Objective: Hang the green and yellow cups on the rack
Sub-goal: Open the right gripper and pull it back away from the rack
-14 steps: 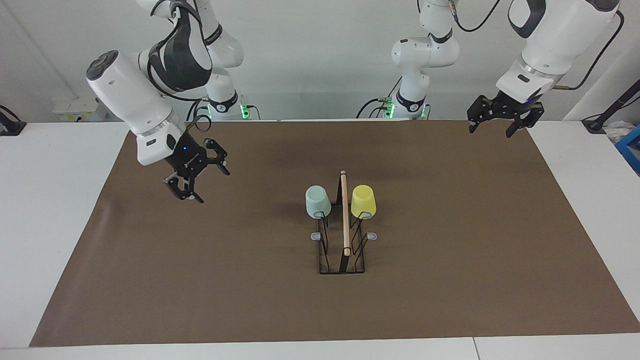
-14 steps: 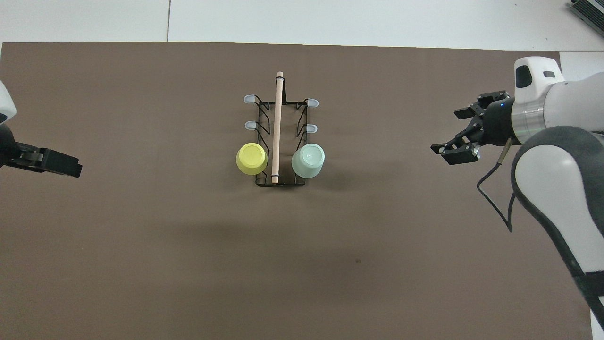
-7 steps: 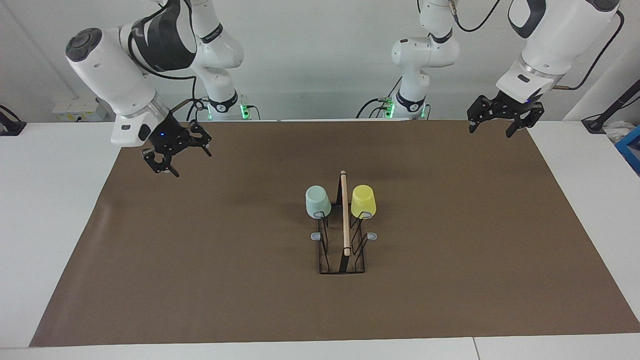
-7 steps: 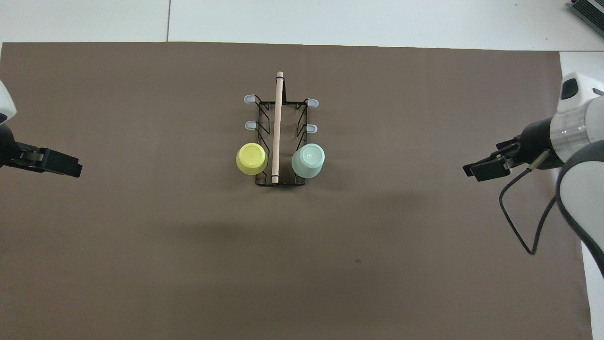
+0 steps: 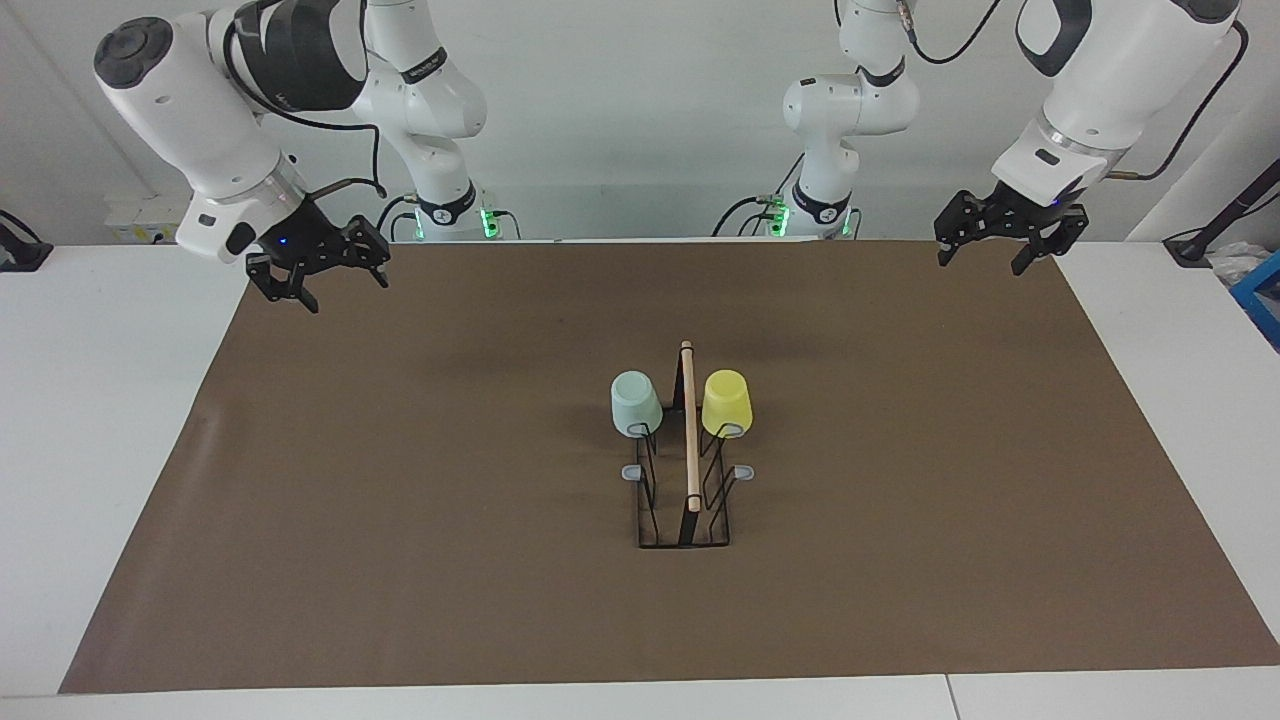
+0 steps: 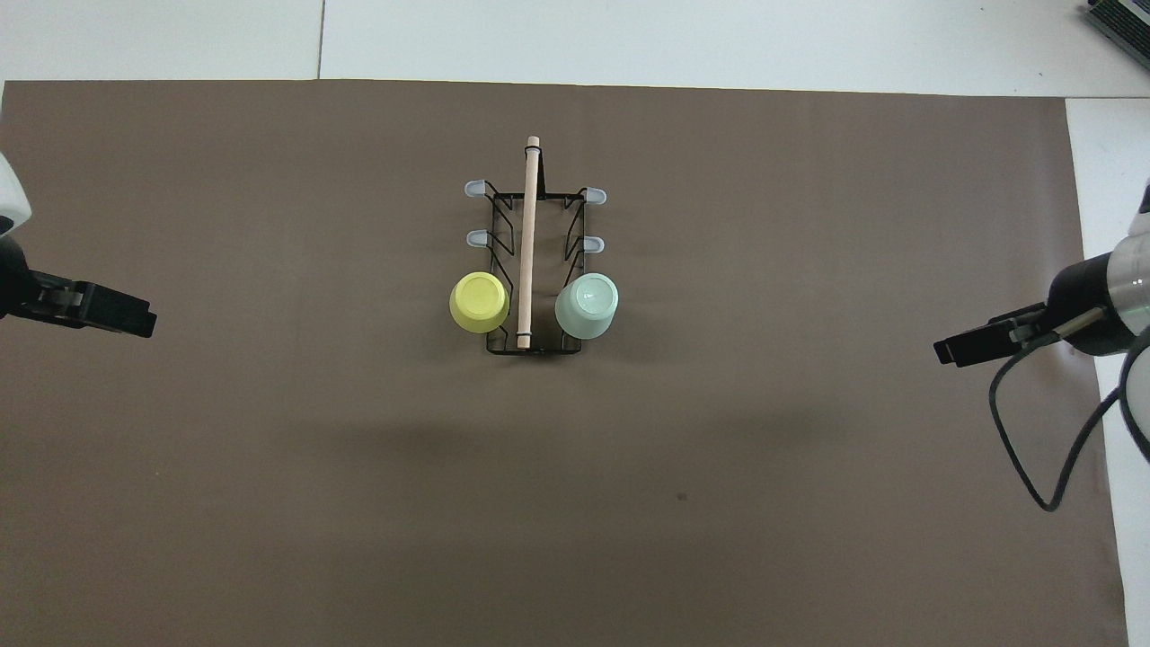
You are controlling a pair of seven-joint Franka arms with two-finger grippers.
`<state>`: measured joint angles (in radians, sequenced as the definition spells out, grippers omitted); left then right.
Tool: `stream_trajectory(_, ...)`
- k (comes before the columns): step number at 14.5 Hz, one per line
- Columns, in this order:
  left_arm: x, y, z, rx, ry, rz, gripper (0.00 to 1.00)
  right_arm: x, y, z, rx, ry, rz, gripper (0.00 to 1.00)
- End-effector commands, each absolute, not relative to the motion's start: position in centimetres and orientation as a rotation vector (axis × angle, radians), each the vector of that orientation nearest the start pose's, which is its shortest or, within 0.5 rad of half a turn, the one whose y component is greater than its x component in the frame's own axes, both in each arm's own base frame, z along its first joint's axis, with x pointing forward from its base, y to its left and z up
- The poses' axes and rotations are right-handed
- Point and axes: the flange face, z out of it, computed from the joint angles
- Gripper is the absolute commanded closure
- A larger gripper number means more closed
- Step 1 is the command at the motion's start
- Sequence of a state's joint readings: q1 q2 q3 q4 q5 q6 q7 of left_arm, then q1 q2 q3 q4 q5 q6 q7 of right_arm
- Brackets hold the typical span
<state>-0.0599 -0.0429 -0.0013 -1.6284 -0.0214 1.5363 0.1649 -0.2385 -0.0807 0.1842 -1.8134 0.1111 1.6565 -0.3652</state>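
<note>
Cups: mint green cup (image 5: pixel 635 403) and yellow cup (image 5: pixel 726 403) hang inverted on rack (image 5: pixel 686 500) pegs; task looks done.
Left end effector (image 5: pixel 1005 241): spread, empty, parked clear.
Right end effector (image 5: pixel 317 268): spread, empty, still moving clear.

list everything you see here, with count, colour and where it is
green cup: 1, pale mint, upside down on a rack peg at the rack's end nearer the robots, on the side toward the right arm's end
yellow cup: 1, bright yellow, upside down on the matching peg on the side toward the left arm's end
rack: 1, black wire with a light wooden rod on top, mid-mat
free pegs: 4, grey-tipped, at the rack's end farther from the robots
mat: 1, brown, covers most of the table
table: 1, white
right gripper: 1, black, jaws open, empty, over the mat's edge at its own end
left gripper: 1, black, jaws open, empty, over the mat's edge at its own end
</note>
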Motion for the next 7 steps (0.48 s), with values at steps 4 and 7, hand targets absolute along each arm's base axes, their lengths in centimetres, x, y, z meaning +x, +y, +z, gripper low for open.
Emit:
stream_trajectory(4, 52.8, -3.2, 62.1, -3.125, 0.368, 0.060, 0.00, 49.8, -3.9, 59.8, -3.102, -0.363, 0.109, 0.00)
stream_trajectory(7, 52.8, -3.2, 62.1, -3.125, 0.368, 0.060, 0.00, 49.7, -3.7, 61.8, -3.114, -0.282, 0.069, 0.00)
